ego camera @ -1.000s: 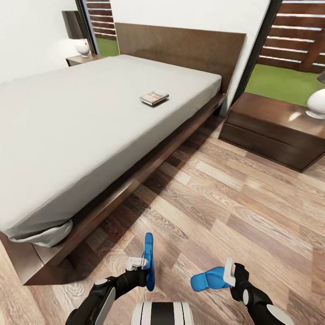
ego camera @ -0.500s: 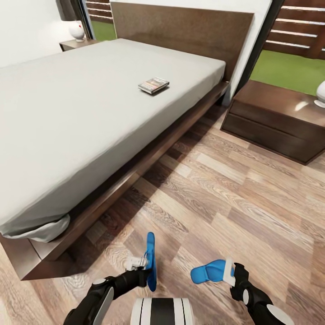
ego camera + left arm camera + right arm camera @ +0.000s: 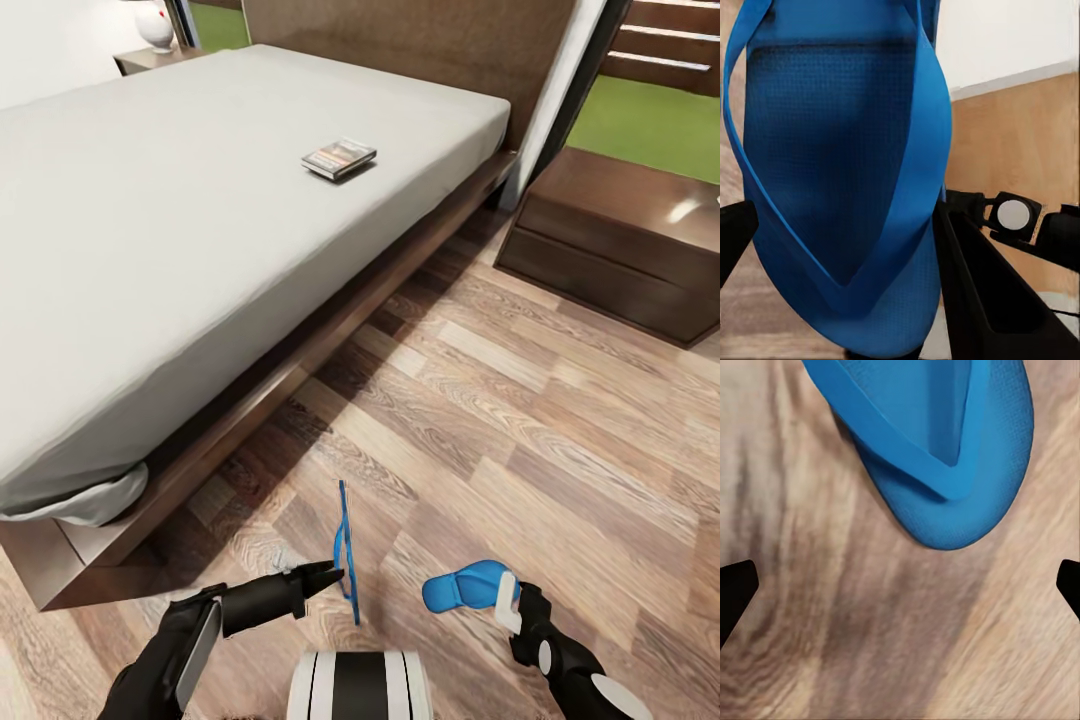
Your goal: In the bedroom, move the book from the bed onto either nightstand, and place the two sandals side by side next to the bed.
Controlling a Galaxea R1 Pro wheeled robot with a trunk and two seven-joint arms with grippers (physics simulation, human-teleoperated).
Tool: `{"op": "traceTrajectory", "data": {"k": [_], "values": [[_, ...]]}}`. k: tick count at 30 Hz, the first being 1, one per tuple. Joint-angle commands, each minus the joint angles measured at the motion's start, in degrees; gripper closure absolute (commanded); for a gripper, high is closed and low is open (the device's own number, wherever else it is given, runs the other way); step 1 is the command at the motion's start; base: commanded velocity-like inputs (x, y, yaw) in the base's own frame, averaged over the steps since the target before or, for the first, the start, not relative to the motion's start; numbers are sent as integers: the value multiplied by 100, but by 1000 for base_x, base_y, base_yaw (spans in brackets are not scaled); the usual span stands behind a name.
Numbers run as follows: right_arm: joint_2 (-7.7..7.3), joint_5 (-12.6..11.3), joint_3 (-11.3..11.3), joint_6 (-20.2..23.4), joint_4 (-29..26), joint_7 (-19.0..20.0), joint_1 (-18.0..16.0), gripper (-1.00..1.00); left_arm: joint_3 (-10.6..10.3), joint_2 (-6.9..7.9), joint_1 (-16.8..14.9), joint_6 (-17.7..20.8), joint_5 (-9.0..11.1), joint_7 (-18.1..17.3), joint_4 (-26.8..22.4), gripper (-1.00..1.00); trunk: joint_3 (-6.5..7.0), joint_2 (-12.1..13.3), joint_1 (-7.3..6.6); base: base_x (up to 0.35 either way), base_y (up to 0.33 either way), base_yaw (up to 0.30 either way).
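The book [image 3: 340, 158] lies on the off-white mattress of the bed [image 3: 150, 230], near the headboard. A dark nightstand [image 3: 620, 240] stands right of the bed. One blue sandal [image 3: 345, 548] hangs edge-on above the floor, with my left gripper [image 3: 330, 577] shut on it. The left wrist view has this sandal [image 3: 840, 172] squeezed between the two fingers [image 3: 975, 292]. The other sandal [image 3: 464, 588] sits low over the floor just in front of my right gripper [image 3: 508, 603]. In the right wrist view the right gripper [image 3: 900, 589] is open, with that sandal [image 3: 945, 450] beyond its fingertips.
Wood-plank floor [image 3: 520, 420] stretches between the bed's dark frame [image 3: 300, 370] and the nightstand. A second nightstand [image 3: 150, 58] with a white lamp [image 3: 153, 22] stands at the bed's far side. A window [image 3: 650, 110] onto grass is behind the near nightstand.
The head view has tilted down, so the bed and nightstand sit higher in the picture. My left gripper has turned up toward level, and its sandal now hangs edge-on. The right gripper and its sandal have hardly moved.
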Motion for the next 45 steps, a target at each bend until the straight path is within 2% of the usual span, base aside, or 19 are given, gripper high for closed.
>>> {"op": "traceTrajectory", "data": {"k": [1, 4, 9, 16, 25, 41, 44, 45], "values": [[1, 42, -10, 7, -15, 37, 0, -100, 70, 46, -1, 56, 22, -145, -15, 100, -26, -3, 1, 0, 0, 0], [-1, 43, -11, 12, -64, 45, 0, -100, 184, 161, -1, 64, 53, -336, -34, 100, -93, -7, 9, 0, 0, 0], [-9, 43, -11, 17, -161, 70, 0, -100, 230, 206, -1, 67, 59, -392, -40, 100, -204, -14, 22, 0, 0, 0], [-49, 26, -21, 16, -645, 111, 0, -100, 233, 204, -1, 59, 55, -379, -32, 100, -359, -23, 40, 0, 0, 0], [-65, 4, -36, 16, -863, 115, -6, -100, 238, 196, -1, 51, 55, -362, -24, 100, -359, -23, 40, 0, 0, 0], [-59, -9, -38, 48, -1325, 122, -9, -100, 238, 195, -1, 50, 55, -360, -23, 100, -713, -44, 81, 0, 0, 0], [-57, -9, -41, 60, -1411, 296, -9, -100, 238, 195, -1, 50, 55, -360, -23, 100, -780, -48, 89, 0, 0, 0], [-56, -9, -43, 66, -1579, 620, -9, -100, 238, 195, -1, 50, 55, -360, -23, 100, -802, -50, 92, 0, 0, 0]]}}
